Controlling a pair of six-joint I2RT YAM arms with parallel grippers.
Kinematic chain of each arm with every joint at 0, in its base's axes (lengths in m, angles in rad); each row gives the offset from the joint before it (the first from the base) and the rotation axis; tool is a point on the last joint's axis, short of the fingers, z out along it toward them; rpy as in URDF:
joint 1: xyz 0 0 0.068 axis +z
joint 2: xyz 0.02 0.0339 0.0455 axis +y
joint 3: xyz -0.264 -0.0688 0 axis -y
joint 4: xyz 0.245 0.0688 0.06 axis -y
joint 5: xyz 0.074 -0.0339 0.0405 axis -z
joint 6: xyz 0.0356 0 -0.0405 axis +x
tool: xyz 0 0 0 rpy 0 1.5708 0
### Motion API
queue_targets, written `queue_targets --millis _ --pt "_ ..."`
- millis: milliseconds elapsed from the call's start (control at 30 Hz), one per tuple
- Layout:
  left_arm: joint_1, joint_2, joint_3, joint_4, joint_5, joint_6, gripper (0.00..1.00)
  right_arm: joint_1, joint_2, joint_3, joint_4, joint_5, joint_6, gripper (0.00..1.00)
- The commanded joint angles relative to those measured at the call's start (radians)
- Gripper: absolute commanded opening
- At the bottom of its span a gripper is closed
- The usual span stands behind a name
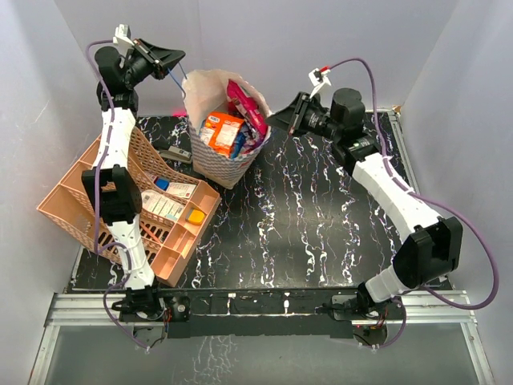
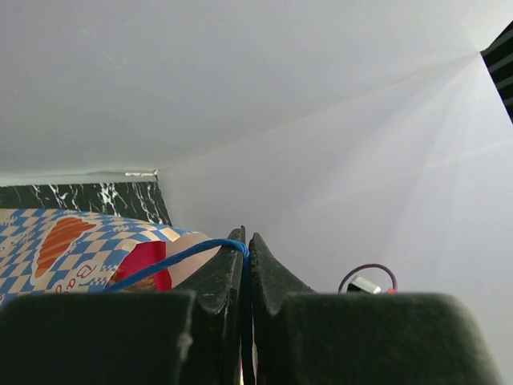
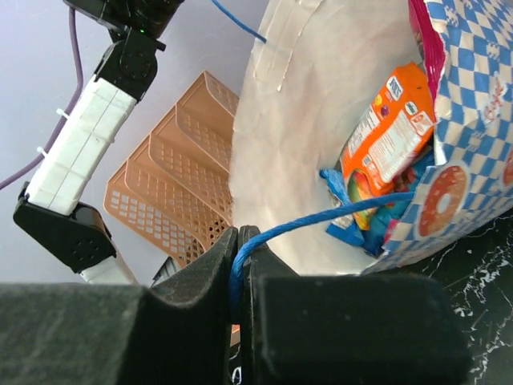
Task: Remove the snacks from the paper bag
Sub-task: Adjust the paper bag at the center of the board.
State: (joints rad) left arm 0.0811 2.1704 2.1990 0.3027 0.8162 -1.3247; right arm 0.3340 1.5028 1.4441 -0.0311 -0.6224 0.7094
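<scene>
The paper bag (image 1: 220, 160) stands at the back of the table, cream with a blue-white chequered band, its mouth pulled wide. Inside it lie the snacks: an orange packet (image 1: 222, 130), a magenta packet (image 1: 247, 106) and blue ones (image 3: 343, 228). My left gripper (image 1: 171, 61) is raised at the bag's back left, shut on a blue cord handle (image 2: 172, 263). My right gripper (image 1: 282, 117) sits at the bag's right rim, shut on the other blue cord handle (image 3: 321, 223). In the right wrist view the orange packet (image 3: 389, 140) leans against the bag's inner wall.
A peach latticed basket (image 1: 120, 204) holding tubes and small boxes lies tilted at the left, under my left arm. White walls enclose the black marbled table (image 1: 321, 233) on three sides.
</scene>
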Motion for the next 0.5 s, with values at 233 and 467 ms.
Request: queue_targets --millis 233,467 --pt "-0.081 -0.185 0.024 0.239 0.02 -0.058 0.0 0.055 -0.241 -0.309 0.177 0.244 0.057 0.08" --pt "-0.243 -0.369 -0.225 0.157 0.033 0.056 0.0 0.055 -0.369 -0.504 0.102 0.262 0.002 0.13"
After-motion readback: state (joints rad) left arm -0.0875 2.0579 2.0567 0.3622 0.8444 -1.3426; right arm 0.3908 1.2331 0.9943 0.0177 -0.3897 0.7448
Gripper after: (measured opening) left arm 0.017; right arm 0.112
